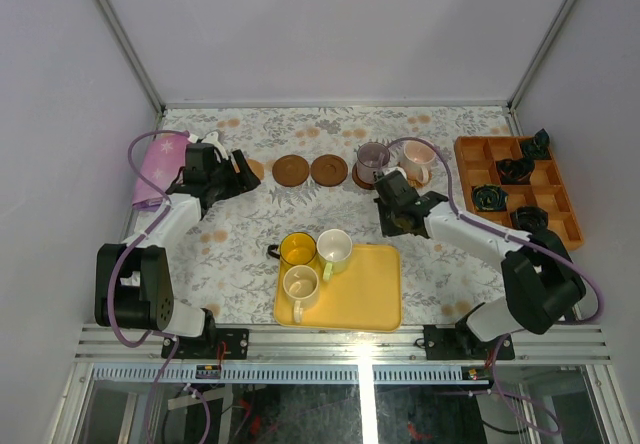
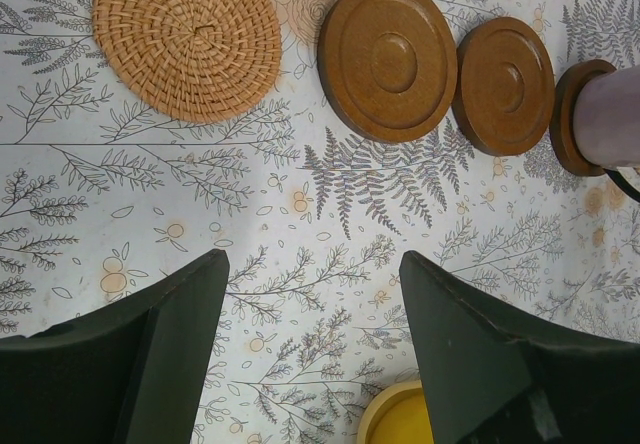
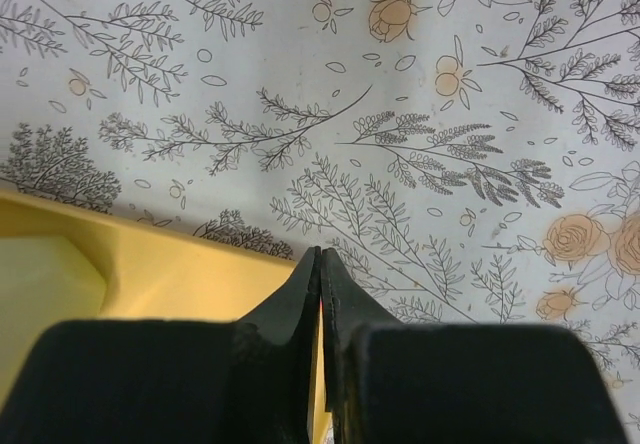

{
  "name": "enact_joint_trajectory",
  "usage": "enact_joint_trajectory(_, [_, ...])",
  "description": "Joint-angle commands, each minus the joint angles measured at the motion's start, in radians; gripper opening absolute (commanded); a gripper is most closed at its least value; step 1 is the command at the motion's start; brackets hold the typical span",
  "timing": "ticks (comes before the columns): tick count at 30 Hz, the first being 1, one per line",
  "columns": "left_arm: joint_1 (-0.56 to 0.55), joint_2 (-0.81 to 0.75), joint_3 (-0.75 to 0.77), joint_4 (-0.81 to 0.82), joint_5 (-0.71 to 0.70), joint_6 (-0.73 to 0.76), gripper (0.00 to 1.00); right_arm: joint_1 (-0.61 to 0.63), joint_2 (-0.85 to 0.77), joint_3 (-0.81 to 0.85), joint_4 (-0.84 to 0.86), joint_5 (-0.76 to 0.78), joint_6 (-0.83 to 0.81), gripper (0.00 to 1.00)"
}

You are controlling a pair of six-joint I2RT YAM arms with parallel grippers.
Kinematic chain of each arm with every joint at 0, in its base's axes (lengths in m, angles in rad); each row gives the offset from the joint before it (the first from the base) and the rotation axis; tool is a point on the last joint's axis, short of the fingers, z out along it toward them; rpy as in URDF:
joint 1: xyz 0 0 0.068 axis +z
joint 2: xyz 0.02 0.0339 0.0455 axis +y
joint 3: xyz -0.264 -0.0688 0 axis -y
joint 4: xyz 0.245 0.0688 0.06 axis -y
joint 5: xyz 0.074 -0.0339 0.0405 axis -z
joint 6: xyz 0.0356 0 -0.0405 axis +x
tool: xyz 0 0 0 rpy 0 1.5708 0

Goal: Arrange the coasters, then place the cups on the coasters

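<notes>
A row of coasters lies at the back: a woven tan one [image 2: 187, 36] on the left, then two bare dark brown ones [image 2: 388, 59] [image 2: 505, 86]. Another brown coaster [image 2: 565, 119] carries the grey-purple cup [image 1: 373, 160]. The pale pink cup [image 1: 418, 159] stands just right of it; I cannot tell what is under it. A yellow cup [image 1: 298, 250] and two cream cups [image 1: 334, 250] [image 1: 300, 284] stand on the yellow tray [image 1: 360, 294]. My left gripper [image 2: 312, 264] hovers open and empty near the tan coaster. My right gripper [image 3: 322, 254] is shut and empty, above the cloth beside the tray's edge [image 3: 150, 274].
An orange divided tray [image 1: 500, 151] with small black objects sits at the right edge. A pink bundle [image 1: 160, 169] lies at the far left beside my left arm. White walls enclose the flowered tablecloth on three sides.
</notes>
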Motion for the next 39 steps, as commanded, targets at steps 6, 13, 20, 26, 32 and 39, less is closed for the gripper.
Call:
enact_joint_trajectory(6, [-0.006, -0.026, 0.002, 0.007, 0.007, -0.005, 0.70, 0.037, -0.099, -0.065, -0.088, -0.055, 0.031, 0.00])
enact_joint_trajectory(13, [-0.008, -0.047, -0.005, 0.011, 0.013, -0.017, 0.69, 0.053, -0.104, -0.087, -0.104, -0.059, 0.040, 0.00])
enact_joint_trajectory(20, [-0.008, -0.066, -0.017, 0.010, 0.008, -0.015, 0.69, 0.054, -0.048, -0.087, -0.075, -0.076, 0.040, 0.00])
enact_joint_trajectory(26, [-0.007, -0.082, -0.022, -0.005, -0.001, -0.006, 0.70, 0.054, 0.013, -0.084, -0.038, -0.098, 0.042, 0.00])
enact_joint_trajectory(32, [-0.007, -0.095, -0.030, -0.008, -0.003, -0.006, 0.70, 0.055, 0.046, -0.062, -0.027, -0.078, 0.042, 0.00])
enact_joint_trajectory(39, [-0.007, -0.092, -0.031, -0.006, -0.003, -0.005, 0.70, 0.055, 0.061, -0.042, -0.020, -0.047, 0.041, 0.00])
